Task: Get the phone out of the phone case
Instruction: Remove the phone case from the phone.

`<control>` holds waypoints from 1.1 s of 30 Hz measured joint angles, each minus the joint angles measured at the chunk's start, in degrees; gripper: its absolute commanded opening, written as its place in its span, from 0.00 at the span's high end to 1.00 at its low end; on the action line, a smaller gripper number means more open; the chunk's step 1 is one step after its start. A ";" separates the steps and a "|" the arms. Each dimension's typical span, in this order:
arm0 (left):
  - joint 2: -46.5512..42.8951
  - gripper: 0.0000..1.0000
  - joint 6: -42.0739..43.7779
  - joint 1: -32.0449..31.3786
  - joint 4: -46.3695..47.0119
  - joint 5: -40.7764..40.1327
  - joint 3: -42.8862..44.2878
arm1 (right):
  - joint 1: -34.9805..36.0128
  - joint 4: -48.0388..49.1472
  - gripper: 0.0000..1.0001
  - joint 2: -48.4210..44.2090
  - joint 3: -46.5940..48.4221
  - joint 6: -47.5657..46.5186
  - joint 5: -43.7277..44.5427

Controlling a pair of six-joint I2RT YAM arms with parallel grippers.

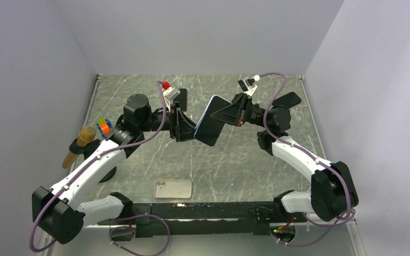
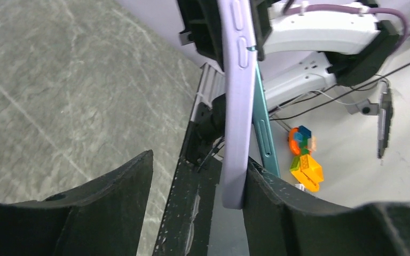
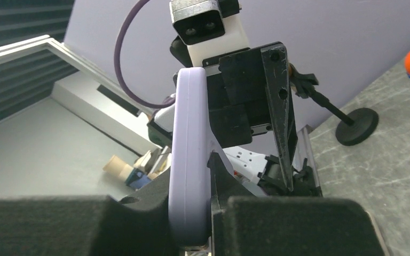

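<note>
A phone in a lilac case [image 1: 212, 121] hangs tilted in the air between my grippers. My right gripper [image 1: 223, 114] is shut on its upper right side; in the right wrist view the lilac case [image 3: 189, 133] is pinched between the fingers [image 3: 229, 186]. My left gripper [image 1: 184, 128] is open at the lower left end. In the left wrist view the case edge [image 2: 237, 106] lies against the inside of my right finger [image 2: 299, 213]. The teal phone edge [image 2: 263, 130] stands apart from the case and runs behind that finger. The left finger [image 2: 112, 202] touches nothing.
A beige phone case [image 1: 173, 189] lies flat near the front edge. A coloured toy cube [image 1: 104, 127] and a tan cup [image 1: 83, 140] sit by the left arm. A black stand [image 1: 288, 99] is on the left. Grey walls enclose the table.
</note>
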 measured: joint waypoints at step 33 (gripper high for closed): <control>-11.54 0.41 -0.33 -3.80 -7.48 -8.98 -0.44 | -0.76 -41.88 1.00 -10.91 5.49 -27.02 4.83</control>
